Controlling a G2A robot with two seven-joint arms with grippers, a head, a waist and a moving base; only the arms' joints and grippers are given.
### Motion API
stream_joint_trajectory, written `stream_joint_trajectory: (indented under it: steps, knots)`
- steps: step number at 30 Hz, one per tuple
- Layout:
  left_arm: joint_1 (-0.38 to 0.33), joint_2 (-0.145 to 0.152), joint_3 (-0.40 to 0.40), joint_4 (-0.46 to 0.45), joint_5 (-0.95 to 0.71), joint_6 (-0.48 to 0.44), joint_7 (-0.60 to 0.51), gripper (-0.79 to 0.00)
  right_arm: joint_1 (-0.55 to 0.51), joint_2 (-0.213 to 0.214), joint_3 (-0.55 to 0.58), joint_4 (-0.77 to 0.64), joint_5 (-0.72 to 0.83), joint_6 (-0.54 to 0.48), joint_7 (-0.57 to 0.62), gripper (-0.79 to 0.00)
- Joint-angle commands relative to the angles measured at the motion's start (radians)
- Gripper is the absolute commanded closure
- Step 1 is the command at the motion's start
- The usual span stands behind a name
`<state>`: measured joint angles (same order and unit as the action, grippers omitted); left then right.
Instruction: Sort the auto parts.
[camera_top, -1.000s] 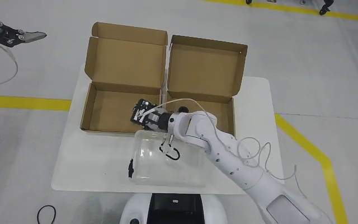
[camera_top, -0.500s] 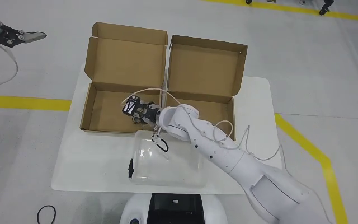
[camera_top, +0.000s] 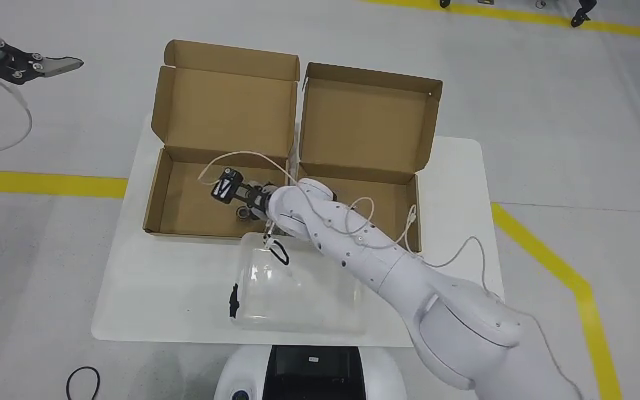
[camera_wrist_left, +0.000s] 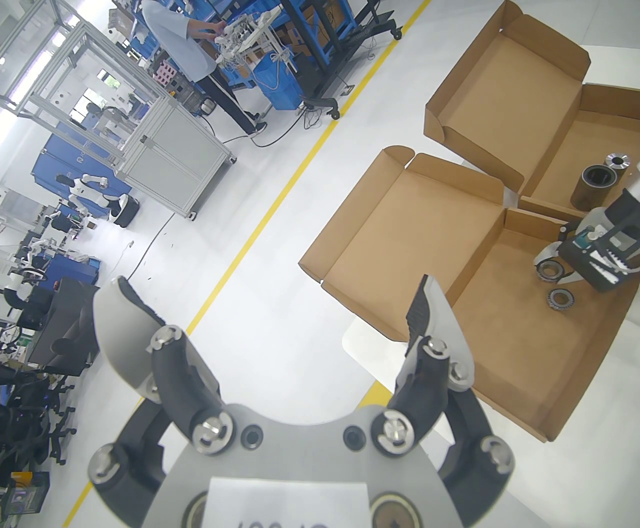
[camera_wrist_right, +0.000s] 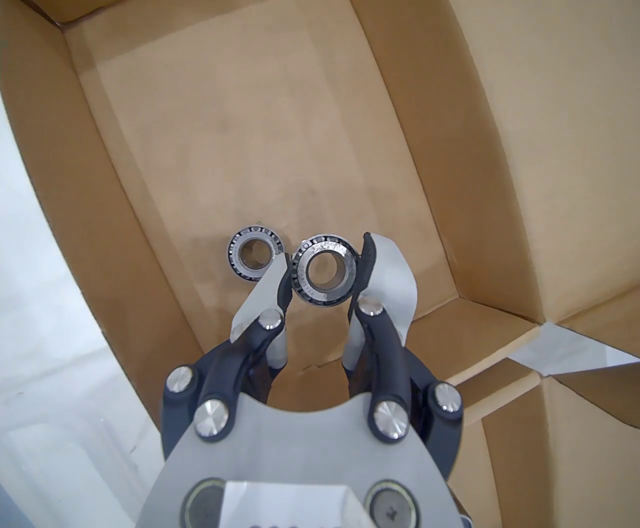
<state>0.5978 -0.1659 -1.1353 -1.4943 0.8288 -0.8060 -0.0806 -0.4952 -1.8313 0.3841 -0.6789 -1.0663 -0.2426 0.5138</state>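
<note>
A white table (camera_top: 455, 200) with rounded corners is carrying two open boxes side by side on its far part, the left cardboard box (camera_top: 185, 195) touching the right cardboard box (camera_top: 385, 195). A clear plastic container (camera_top: 300, 300) is sitting at the near edge, just in front of them.

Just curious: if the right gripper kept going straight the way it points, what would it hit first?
Likely the brown cardboard box's floor: the right gripper points down into it, so the steel ring bearing in its fingers would land first, though depth is unclear.
</note>
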Motion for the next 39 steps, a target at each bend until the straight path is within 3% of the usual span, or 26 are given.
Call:
stream_joint_trajectory:
  steps: [1,4,5,7,16,23,26,28,33,39]
  knots:
    - [0.000,0.000,0.000,0.000,0.000,0.000,0.000,-0.785,0.006,-0.016,-0.002,0.043,0.006,-0.005,-0.008,0.000]
    - [0.000,0.000,0.000,0.000,0.000,0.000,0.000,-0.785,0.015,-0.038,-0.002,0.096,0.015,-0.014,-0.028,-0.065]
    - [0.000,0.000,0.000,0.000,0.000,0.000,0.000,-0.785,0.017,-0.045,-0.001,0.111,0.018,-0.016,-0.034,-0.240]
    - [0.000,0.000,0.000,0.000,0.000,0.000,0.000,-0.785,0.022,-0.058,0.002,0.139,0.022,-0.005,-0.046,-0.514]
    - [0.000,0.000,0.000,0.000,0.000,0.000,0.000,-0.785,0.045,-0.094,0.013,0.190,0.012,-0.025,-0.125,-0.508]
    - [0.000,0.000,0.000,0.000,0.000,0.000,0.000,-0.785,0.055,-0.090,0.041,0.154,-0.010,-0.047,-0.217,-0.533]
    - [0.000,0.000,0.000,0.000,0.000,0.000,0.000,-0.785,0.042,-0.074,0.060,0.114,-0.022,-0.071,-0.260,-0.594]
    - [0.000,0.000,0.000,0.000,0.000,0.000,0.000,-0.785,0.031,-0.058,0.076,0.080,-0.033,-0.092,-0.291,-0.776]
    - [0.000,0.000,0.000,0.000,0.000,0.000,0.000,-0.785,-0.019,-0.002,0.132,-0.041,-0.071,-0.145,-0.345,-0.785]
    - [0.000,0.000,0.000,0.000,0.000,0.000,0.000,-0.785,-0.138,0.083,0.225,-0.257,-0.133,-0.209,-0.330,-0.785]
